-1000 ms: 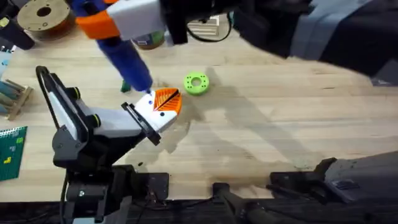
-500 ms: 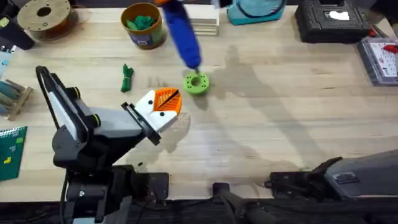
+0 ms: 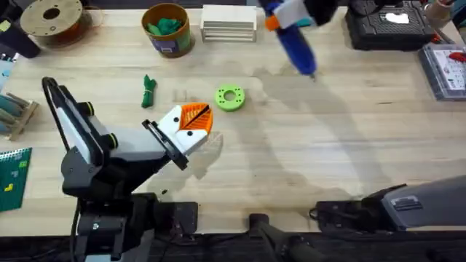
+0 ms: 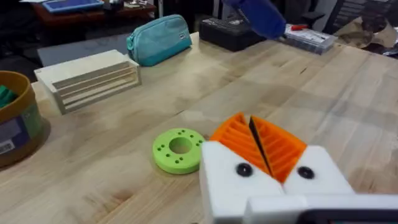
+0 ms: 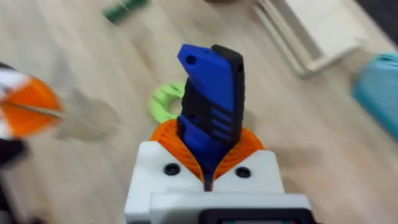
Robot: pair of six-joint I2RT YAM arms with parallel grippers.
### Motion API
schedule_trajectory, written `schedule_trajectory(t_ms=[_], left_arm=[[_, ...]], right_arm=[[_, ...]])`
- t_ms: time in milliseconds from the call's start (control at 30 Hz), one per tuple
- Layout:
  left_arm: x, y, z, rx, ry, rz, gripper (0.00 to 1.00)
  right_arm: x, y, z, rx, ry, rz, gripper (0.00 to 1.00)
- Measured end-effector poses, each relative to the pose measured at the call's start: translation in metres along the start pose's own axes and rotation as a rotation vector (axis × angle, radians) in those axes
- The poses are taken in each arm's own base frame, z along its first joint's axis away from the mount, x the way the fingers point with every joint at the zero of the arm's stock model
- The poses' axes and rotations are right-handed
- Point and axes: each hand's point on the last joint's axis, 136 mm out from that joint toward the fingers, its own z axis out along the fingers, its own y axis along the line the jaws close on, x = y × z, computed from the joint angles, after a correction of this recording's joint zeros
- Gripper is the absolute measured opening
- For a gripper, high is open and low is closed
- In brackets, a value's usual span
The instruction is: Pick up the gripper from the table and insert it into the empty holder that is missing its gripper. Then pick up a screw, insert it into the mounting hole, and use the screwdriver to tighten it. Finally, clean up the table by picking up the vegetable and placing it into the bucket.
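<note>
- The wooden surface (image 3: pixel 349 138) ran wide and pale under everything, its planks bare across the middle.
- The left arm (image 3: pixel 95 153) sat low at the near left, its hand (image 3: pixel 195 118) resting just above the surface with the two orange ribbed pads (image 4: pixel 261 143) pressed together, nothing between them.
- The right hand (image 5: pixel 208 168) was up in the air over the far side, right of centre, clamped on the blue screwdriver (image 3: pixel 295 44); from its wrist view the tool stood up between the orange pads, gripped at its lower end.
- The screwdriver hung tilted, its dark tip pointing down toward the surface, well apart from the green ring.
- A black case (image 3: pixel 386 25) lay at the far right, and a teal pouch (image 4: pixel 158 38) sat near it.
- A slatted wooden block (image 3: pixel 228 23) lay at the far edge, just right of the bucket.
- The brown spool (image 3: pixel 51 20) sat in the far left corner.
- The yellow bucket (image 3: pixel 167 40) stood at the far edge, left of centre, with something green inside.
- The lime-green ring (image 3: pixel 230 97) lay flat just beyond the left hand, close to its pads but not touching.
- The little dark green vegetable (image 3: pixel 148 91) lay on the surface between the bucket and the left arm, outside the bucket.
</note>
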Motion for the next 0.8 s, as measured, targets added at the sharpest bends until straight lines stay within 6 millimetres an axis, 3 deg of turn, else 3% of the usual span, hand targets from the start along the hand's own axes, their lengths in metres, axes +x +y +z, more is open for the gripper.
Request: schedule_trajectory(t_ms=[200, 400, 633, 800], left_arm=[[0.0, 0.0, 0.0, 0.0, 0.0, 0.0, 0.006], [0.0, 0.0, 0.0, 0.0, 0.0, 0.0, 0.006], [0.0, 0.0, 0.0, 0.0, 0.0, 0.0, 0.006], [0.0, 0.0, 0.0, 0.0, 0.0, 0.0, 0.006]], right_arm=[[0.02, -0.041, -0.013, 0.129, 0.068, -0.225, 0.013], [0.033, -0.066, -0.019, 0.168, 0.116, -0.409, 0.013], [0.064, -0.087, 0.017, 0.077, 0.218, -0.688, 0.013], [0.088, -0.099, 0.043, 0.019, 0.3, -0.777, 0.013]])
